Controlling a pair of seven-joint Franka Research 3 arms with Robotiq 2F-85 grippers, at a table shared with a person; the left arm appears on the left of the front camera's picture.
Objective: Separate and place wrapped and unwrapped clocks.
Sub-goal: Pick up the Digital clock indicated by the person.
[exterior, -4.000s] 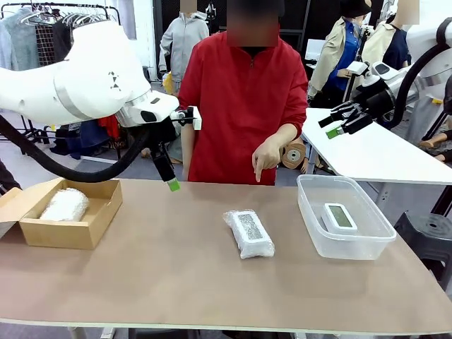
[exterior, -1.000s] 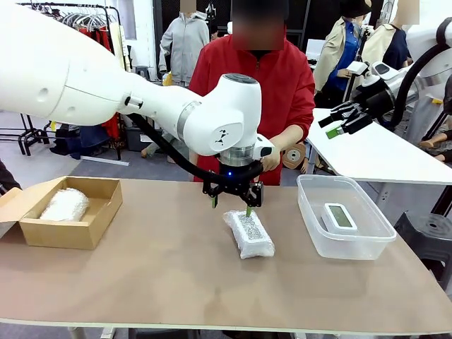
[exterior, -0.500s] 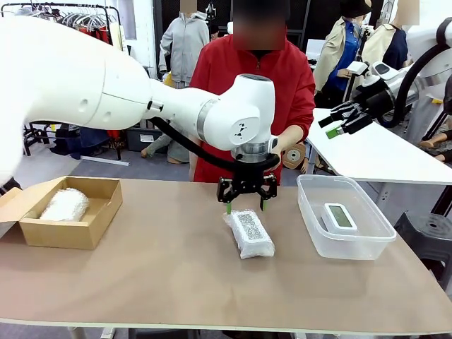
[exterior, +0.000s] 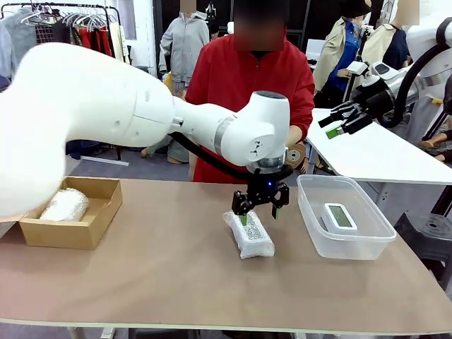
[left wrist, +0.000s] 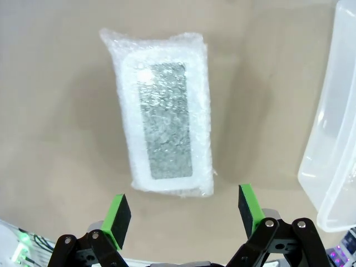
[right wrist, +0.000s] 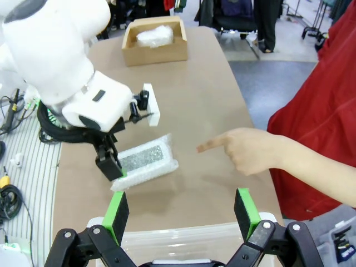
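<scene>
One bubble-wrapped clock (exterior: 248, 234) lies flat mid-table, its grey screen showing through the wrap. My left gripper (exterior: 259, 215) hovers well above its near end, open and not touching it. In the left wrist view the wrapped clock (left wrist: 164, 136) lies lengthwise ahead of the open left gripper (left wrist: 183, 214). Another wrapped clock (exterior: 65, 205) rests in the cardboard box (exterior: 60, 233). The bare white clock (exterior: 339, 217) lies in the clear tub (exterior: 353, 247). My right gripper (exterior: 337, 121) hangs open, high at the right. The right wrist view shows the left gripper above the wrapped clock (right wrist: 144, 161).
A person in red stands at the far side, one hand (right wrist: 245, 150) pointing over the table near the wrapped clock. The tub wall (left wrist: 334, 139) is close beside the left gripper. The cardboard box (right wrist: 158, 54) sits at the table's left end.
My left arm has swung from right of the box to the middle, then shifted right and lowered over the wrapped clock. The right arm has stayed still.
</scene>
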